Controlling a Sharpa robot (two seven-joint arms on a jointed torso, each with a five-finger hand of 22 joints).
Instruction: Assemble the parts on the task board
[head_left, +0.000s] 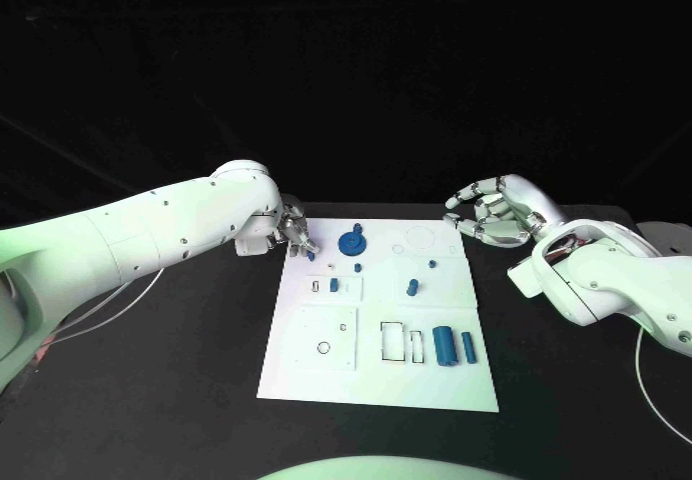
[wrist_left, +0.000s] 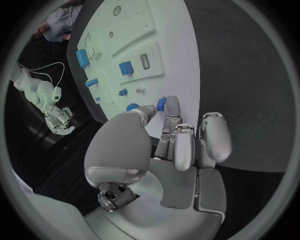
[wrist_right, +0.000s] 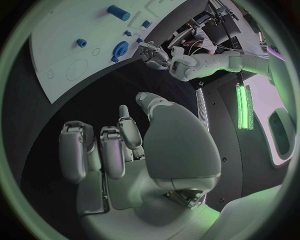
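The white task board (head_left: 378, 375) lies mid-table. My left hand (head_left: 293, 235) hovers at its far left corner. In the left wrist view its thumb and a fingertip pinch a small blue part (wrist_left: 161, 103). A blue gear (head_left: 352, 241) sits just right of that hand. Small blue pieces (head_left: 335, 285) (head_left: 411, 287) lie mid-board, and two blue cylinders (head_left: 444, 345) lie near the right edge. My right hand (head_left: 498, 212) hangs off the board's far right corner, fingers loosely curled, holding nothing. The right wrist view shows the gear (wrist_right: 120, 49) and my left hand (wrist_right: 153, 52).
Rectangular slots (head_left: 392, 340) and a small round hole (head_left: 323, 347) mark the board's near half. A circle outline (head_left: 420, 237) lies at the far right corner. Black table (head_left: 159, 380) surrounds the board. A white cable (head_left: 101, 300) trails at the left.
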